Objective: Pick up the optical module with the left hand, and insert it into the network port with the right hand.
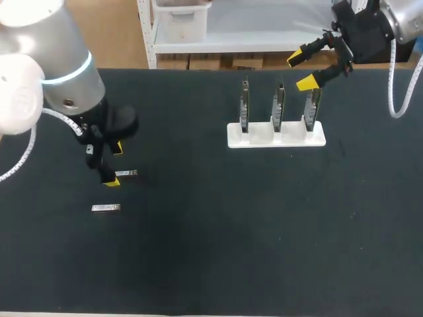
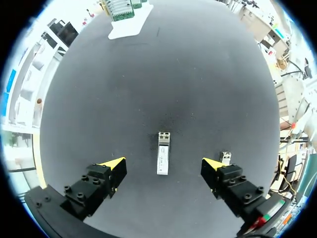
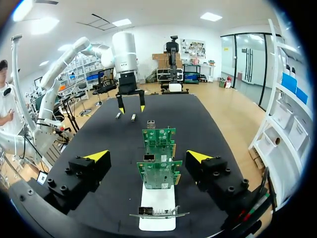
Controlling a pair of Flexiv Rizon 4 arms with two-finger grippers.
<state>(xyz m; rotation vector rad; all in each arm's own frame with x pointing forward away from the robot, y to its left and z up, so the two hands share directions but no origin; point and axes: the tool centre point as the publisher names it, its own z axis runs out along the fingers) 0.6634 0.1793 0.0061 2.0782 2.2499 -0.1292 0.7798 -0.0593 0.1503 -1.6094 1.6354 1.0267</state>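
**Left end effector poised over module, pick-up not yet made**

My left end effector [image 1: 114,164] hangs released over the dark desk [image 1: 211,251] at about 9 o'clock in the head view, grasping nothing. In the left wrist view a silver module [image 2: 163,152] lies flat on the desk between my spread fingers, lengthwise along the gap and touching neither yellow tip. A second module [image 2: 225,157] lies just beside one tip; in the head view it [image 1: 106,208] sits at roughly 7 o'clock from the first [image 1: 125,174].

My right end effector [image 1: 301,71] is also released and empty. It hovers at about 1 o'clock in the head view, above the white stand [image 1: 276,134] that holds three boards [image 3: 158,173] upright in a row. A small metal port [image 3: 148,158] shows at the edge of the middle board in the right wrist view.

As I judge it, the task is at its first step: the pick-up by the left arm. The next move calls for a straight descent with the module kept centred, then a closing on its long sides without nudging its neighbour. A handover to my right arm, and the insertion, have not begun.
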